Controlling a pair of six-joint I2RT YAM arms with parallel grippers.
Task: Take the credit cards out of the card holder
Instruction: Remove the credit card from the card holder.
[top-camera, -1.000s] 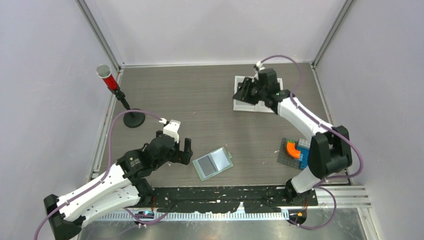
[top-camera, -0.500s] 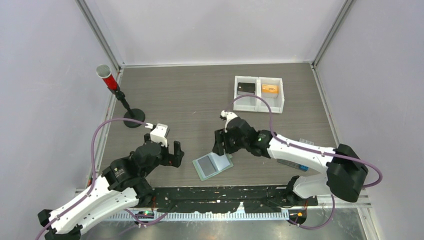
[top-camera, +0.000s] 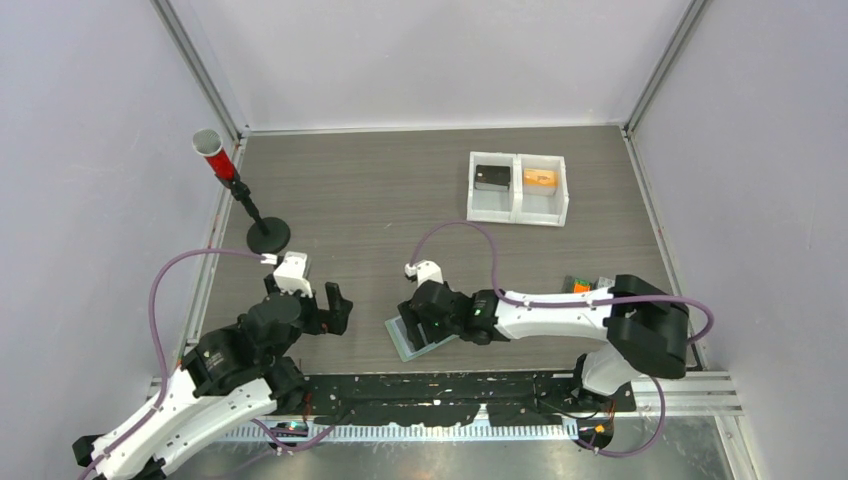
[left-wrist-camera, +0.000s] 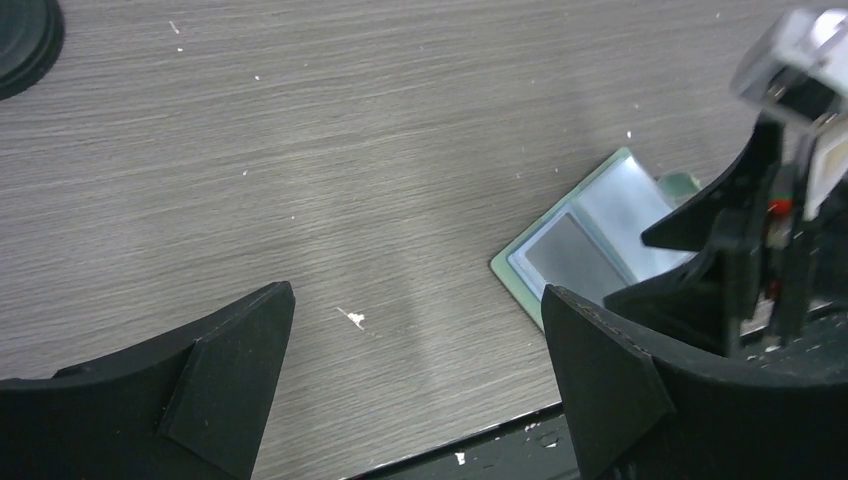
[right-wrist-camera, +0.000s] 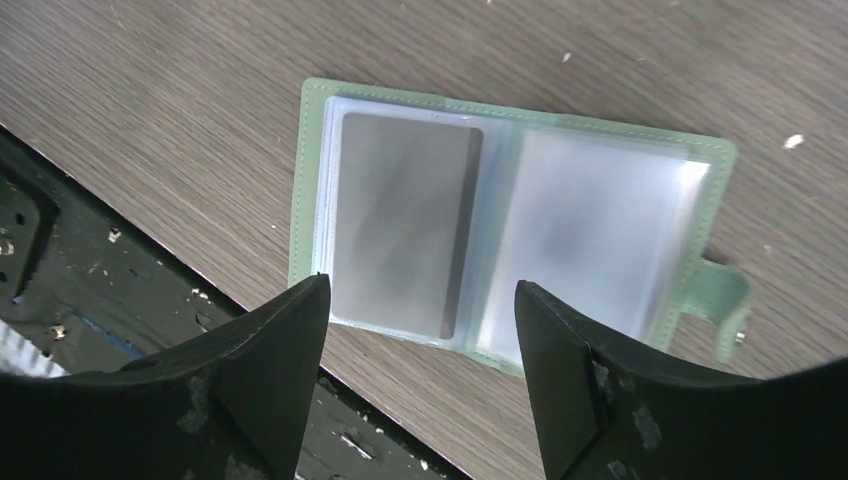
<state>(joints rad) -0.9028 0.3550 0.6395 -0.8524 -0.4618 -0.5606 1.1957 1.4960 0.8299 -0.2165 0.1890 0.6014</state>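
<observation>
The card holder lies open and flat near the table's front edge, sage-green with clear pockets and a snap tab. Its left pocket holds a grey-looking card; the right pocket looks pale and empty. My right gripper hovers open over the holder's near edge with nothing between its fingers, and covers most of the holder in the top view. My left gripper stands open over bare table, left of the holder. An orange credit card lies in the white tray.
The tray's left compartment holds a black flat piece. A red cup on a black stand is at the back left. A small orange and blue toy sits behind the right arm. The black front rail runs just below the holder.
My right arm swung from the tray at the back down to the card holder, its jaws opening wider. My left gripper drew back to the left, away from the holder.
</observation>
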